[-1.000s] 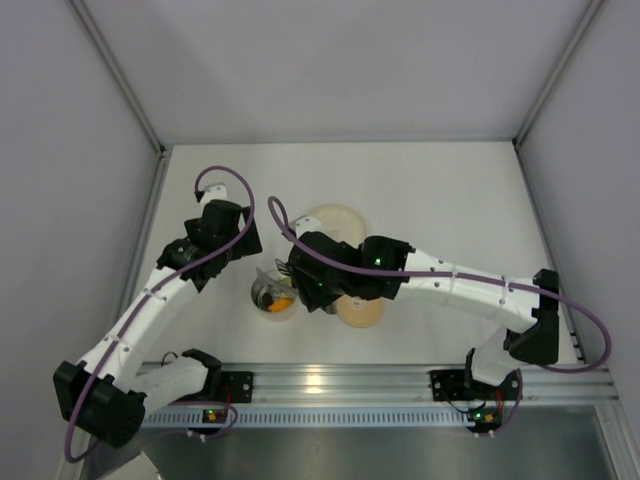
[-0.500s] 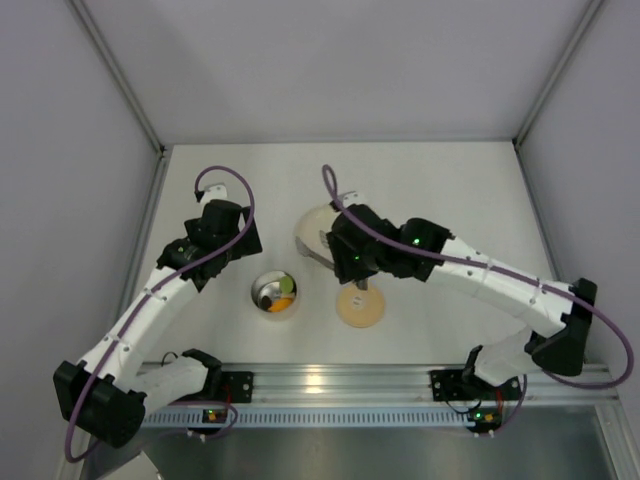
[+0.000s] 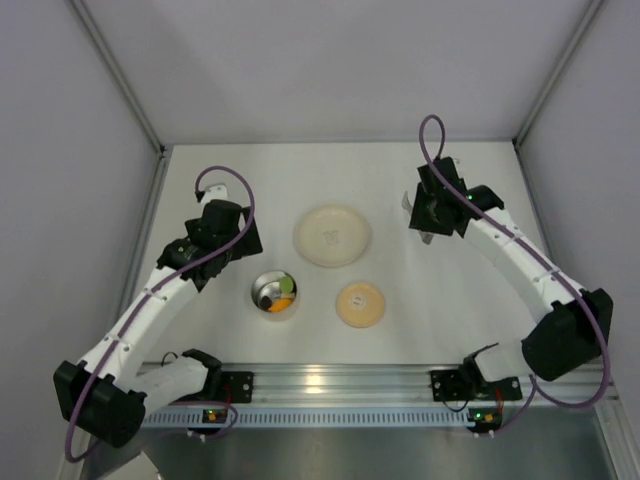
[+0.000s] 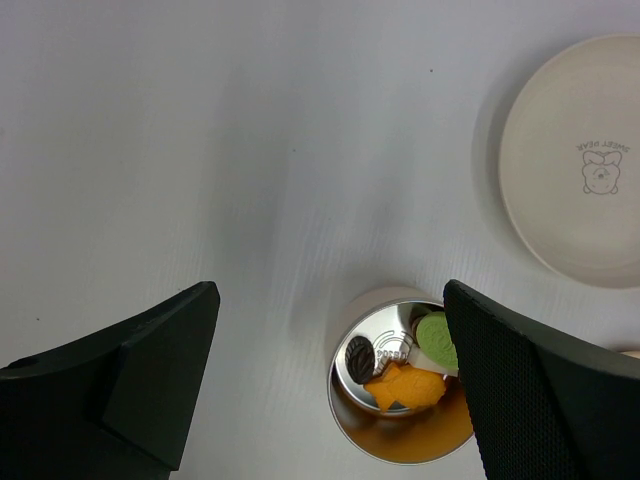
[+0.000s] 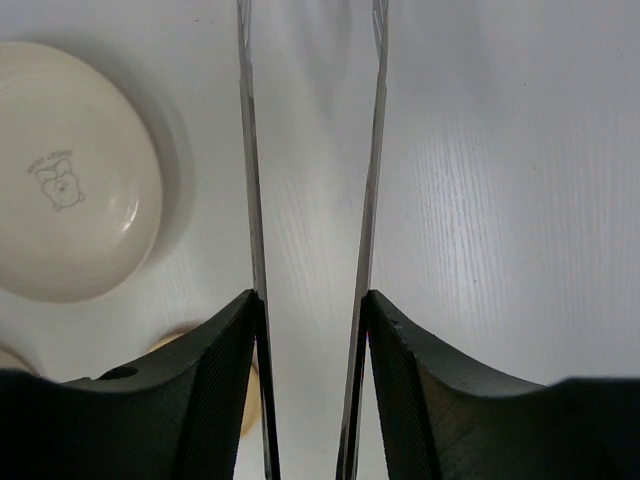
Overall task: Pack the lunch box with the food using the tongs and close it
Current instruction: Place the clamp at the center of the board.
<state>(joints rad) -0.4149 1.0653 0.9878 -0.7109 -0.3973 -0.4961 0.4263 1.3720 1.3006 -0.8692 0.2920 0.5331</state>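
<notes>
The left hand [image 4: 330,305] hangs with fingers spread wide; the right hand [image 5: 310,305], far forward, pinches the tongs [image 5: 375,150].

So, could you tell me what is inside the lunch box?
The lunch box holds orange, dark brown and green food; part of it is hidden behind a jaw.

plate [image 3: 315,247]: cream, round, small bear print at centre | table [image 3: 300,175]: white, faint grain | walls [image 3: 300,60]: grey

open gap between lunch box [image 3: 262,292] and lid [image 3: 360,304], plate [image 3: 332,236] just behind
</notes>
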